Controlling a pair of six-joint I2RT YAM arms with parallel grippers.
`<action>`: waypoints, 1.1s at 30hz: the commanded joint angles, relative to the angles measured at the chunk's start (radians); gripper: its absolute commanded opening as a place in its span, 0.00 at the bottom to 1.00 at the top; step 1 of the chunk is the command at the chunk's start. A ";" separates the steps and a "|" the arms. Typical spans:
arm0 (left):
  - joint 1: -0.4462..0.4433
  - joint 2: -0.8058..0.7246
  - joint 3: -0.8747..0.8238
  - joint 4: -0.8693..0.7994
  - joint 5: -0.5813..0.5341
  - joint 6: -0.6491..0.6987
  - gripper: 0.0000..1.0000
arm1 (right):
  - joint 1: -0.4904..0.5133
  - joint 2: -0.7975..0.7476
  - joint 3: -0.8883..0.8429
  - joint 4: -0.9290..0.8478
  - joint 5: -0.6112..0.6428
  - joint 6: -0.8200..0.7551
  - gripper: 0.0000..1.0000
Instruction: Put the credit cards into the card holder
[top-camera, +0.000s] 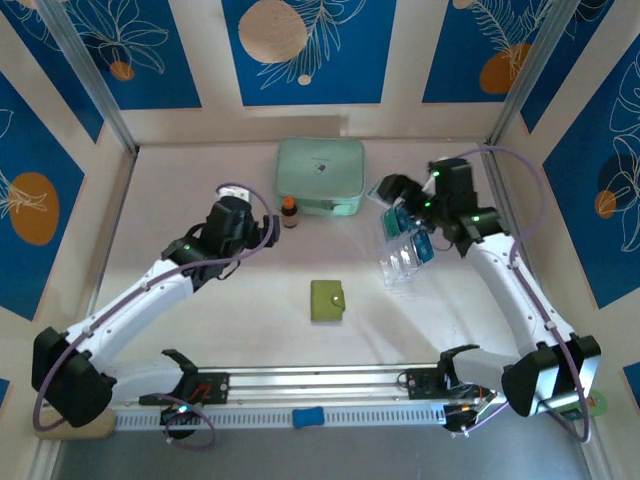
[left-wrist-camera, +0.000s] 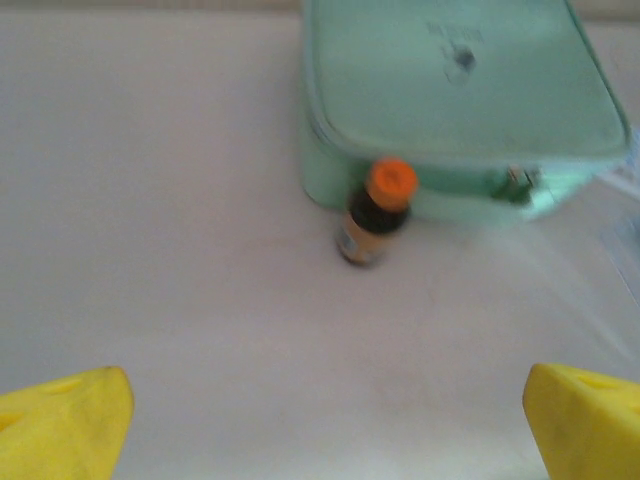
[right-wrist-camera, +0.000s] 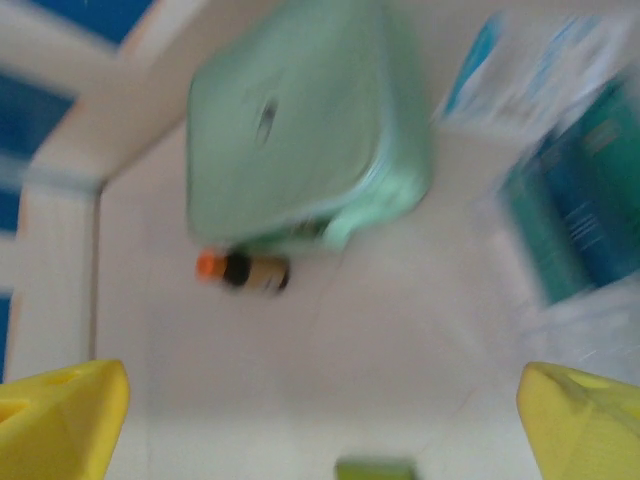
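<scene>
Left gripper (left-wrist-camera: 328, 430) and right gripper (right-wrist-camera: 322, 425) both gape wide, holding nothing. Wallet (top-camera: 327, 299) lies before the mint case (top-camera: 319, 175); packets (top-camera: 420, 245) lie right of it.

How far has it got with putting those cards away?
It looks done: the card holder lies closed, on its own. Some packets lie to its right, apart from it. Both pairs of jaws stand open and empty, so nothing is in hand; no loose card remains in view.
</scene>
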 joint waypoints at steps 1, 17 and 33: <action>0.041 -0.046 -0.042 0.119 -0.207 0.112 1.00 | -0.123 0.017 0.033 -0.033 0.161 -0.073 0.99; 0.426 -0.031 -0.237 0.409 -0.163 0.302 1.00 | -0.360 0.274 -0.237 0.435 0.553 -0.261 0.99; 0.520 -0.012 -0.430 0.521 -0.085 0.303 1.00 | -0.280 0.243 -0.401 0.647 0.456 -0.420 0.99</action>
